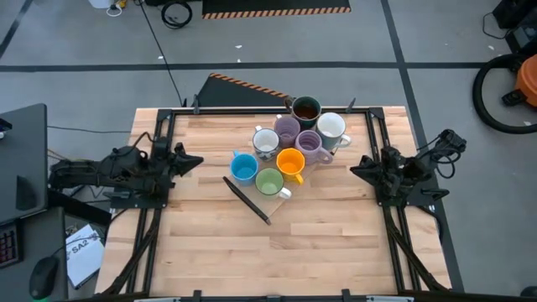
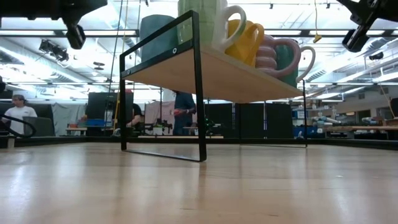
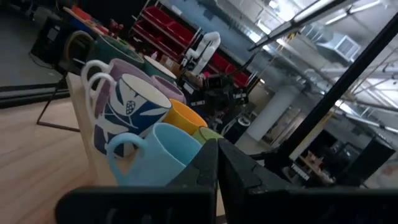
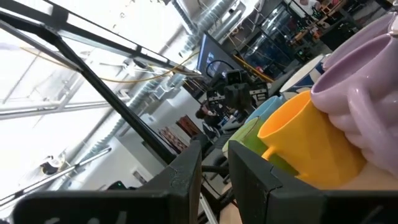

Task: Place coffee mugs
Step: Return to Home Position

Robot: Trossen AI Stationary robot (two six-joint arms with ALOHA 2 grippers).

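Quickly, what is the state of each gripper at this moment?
Left gripper: shut, holding nothing.
Right gripper: slightly open, holding nothing.

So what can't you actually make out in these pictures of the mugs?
Low view: the shelf and top edge hide parts of the mugs; left gripper and right gripper, parked at the table's sides, are cut off.
High view: the pattern on the white mug, hidden from above.
Right wrist view: lilac mug and orange mug block most others.
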